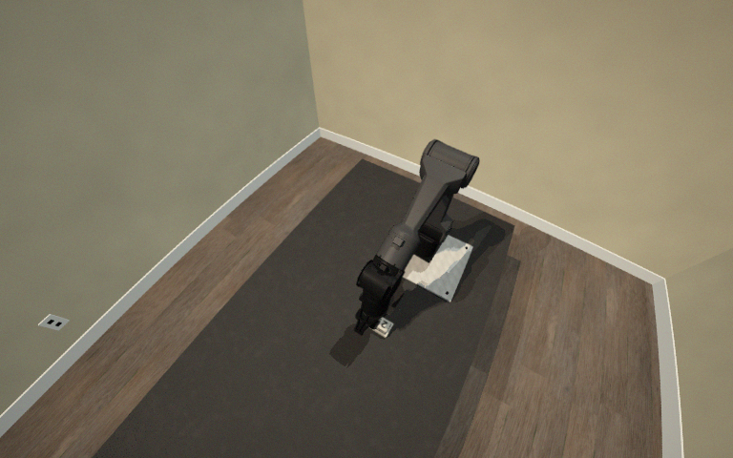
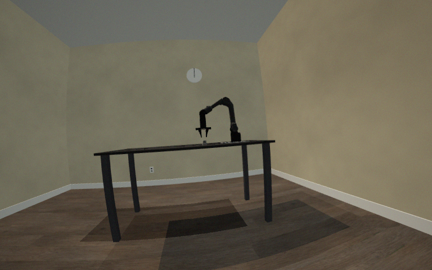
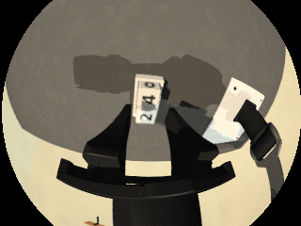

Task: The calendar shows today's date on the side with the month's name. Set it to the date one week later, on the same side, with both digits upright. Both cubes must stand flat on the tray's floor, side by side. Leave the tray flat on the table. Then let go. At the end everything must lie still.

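The calendar (image 3: 149, 101), a small pale tray with two white number cubes side by side, rests on the dark worktop (image 1: 259, 345) near the middle of its width and toward the end where the arm is mounted. In the wrist view the cubes read 2 and 4, and in the top view the one visible upper face (image 1: 385, 325) shows a 2; the month side is too small to read. The hand (image 3: 149, 131) hangs directly above the calendar, pointing straight down, its two dark fingers partly spread with the calendar showing in the gap between them. It is open and grips nothing; in the exterior view the fingertips stand apart from the calendar, above it. The arm (image 1: 427, 205) reaches over from a pale base plate (image 1: 456, 281) set by the worktop's short edge next to the wall.
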### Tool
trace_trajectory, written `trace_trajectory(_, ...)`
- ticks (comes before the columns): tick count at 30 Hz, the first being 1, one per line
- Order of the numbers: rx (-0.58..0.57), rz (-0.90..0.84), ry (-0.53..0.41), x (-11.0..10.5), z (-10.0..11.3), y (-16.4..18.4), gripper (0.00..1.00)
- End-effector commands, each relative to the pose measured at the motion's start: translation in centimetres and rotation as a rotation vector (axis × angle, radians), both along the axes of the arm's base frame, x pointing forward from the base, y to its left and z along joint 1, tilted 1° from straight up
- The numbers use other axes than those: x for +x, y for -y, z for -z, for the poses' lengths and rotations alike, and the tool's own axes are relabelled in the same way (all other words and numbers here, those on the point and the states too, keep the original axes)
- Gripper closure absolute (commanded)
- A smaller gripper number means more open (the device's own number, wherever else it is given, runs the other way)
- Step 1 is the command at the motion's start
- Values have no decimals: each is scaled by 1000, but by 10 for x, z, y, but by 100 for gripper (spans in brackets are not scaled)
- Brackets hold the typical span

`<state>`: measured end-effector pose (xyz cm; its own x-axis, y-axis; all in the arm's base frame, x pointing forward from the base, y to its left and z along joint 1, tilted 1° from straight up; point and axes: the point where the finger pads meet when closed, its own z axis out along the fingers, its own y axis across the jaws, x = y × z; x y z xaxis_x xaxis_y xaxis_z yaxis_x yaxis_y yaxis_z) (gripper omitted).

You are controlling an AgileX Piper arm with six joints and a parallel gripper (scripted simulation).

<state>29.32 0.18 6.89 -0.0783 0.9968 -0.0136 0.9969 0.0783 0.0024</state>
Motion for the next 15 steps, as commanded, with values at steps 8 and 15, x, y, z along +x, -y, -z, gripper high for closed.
trace_trajectory(8,-1,0,-3,-1,14,0,41)
trace_trajectory(15,-1,0,-3,-1,19,0,41)
